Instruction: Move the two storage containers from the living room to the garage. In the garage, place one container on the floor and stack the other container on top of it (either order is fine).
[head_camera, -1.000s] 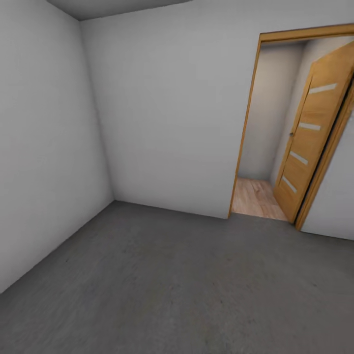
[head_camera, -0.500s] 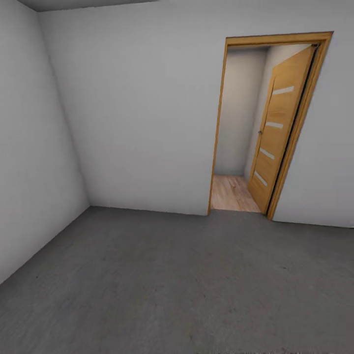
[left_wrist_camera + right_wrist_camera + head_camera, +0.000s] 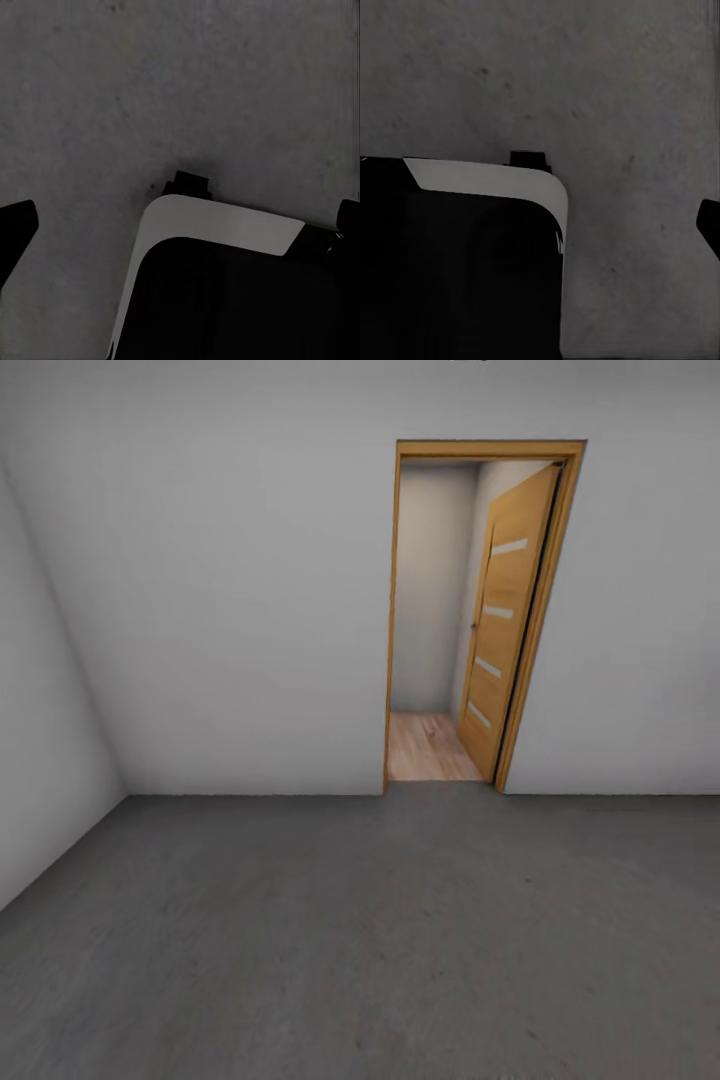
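View has swung toward the doorway (image 3: 440, 660); left gripper (image 3: 180, 225) spread, right unclear.

My head cam pans right vs 1 s ago: the doorway (image 3: 455, 620) slides from the pic's right edge to just right of centre, frame now fully visible & near upright. Open wood door (image 3: 505, 620) comes w/ it. Left wall (image 3: 40, 740) shrinks to a sliver, ceiling drops out of view, floor (image 3: 380, 940) spreads wider.

A bare garage room in a home: rough grey concrete floor (image 3: 360, 940), plain white walls (image 3: 220, 610), an open wooden door (image 3: 505, 620) onto plank flooring (image 3: 430, 748).
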Motion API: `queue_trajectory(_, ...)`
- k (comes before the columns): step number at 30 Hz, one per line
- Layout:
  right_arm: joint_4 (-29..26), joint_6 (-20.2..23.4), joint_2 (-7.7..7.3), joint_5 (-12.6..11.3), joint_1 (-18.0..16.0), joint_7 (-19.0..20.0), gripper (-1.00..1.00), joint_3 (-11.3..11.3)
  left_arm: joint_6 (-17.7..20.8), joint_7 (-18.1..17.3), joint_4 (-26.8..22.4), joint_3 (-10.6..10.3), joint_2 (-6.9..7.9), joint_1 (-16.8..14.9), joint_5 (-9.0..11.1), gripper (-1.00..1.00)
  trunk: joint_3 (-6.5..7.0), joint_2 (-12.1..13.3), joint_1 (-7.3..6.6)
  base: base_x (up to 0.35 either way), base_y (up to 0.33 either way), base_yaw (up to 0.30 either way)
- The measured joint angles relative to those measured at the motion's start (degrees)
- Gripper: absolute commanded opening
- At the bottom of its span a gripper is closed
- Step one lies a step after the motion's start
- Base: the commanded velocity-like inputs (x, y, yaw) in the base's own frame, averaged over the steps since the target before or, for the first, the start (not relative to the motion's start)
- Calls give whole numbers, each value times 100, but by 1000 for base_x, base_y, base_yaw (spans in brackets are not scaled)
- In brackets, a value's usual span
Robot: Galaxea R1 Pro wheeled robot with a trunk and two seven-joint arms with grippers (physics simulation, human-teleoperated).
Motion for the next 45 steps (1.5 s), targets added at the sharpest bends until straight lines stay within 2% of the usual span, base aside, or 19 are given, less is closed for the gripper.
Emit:
queue_trajectory(39, 0, 0, -16, -18, 1, 0, 100, -11, -61, -18, -2, 49, -34, 0, 10, 100, 0, 0, 0, 7, 0, -300)
queue_trajectory(45, 2, 51, -14, -2, -2, -21, 100, -9, -43, -21, 3, 34, -31, 3, 14, 100, 0, 0, -3, 173, 0, -163)
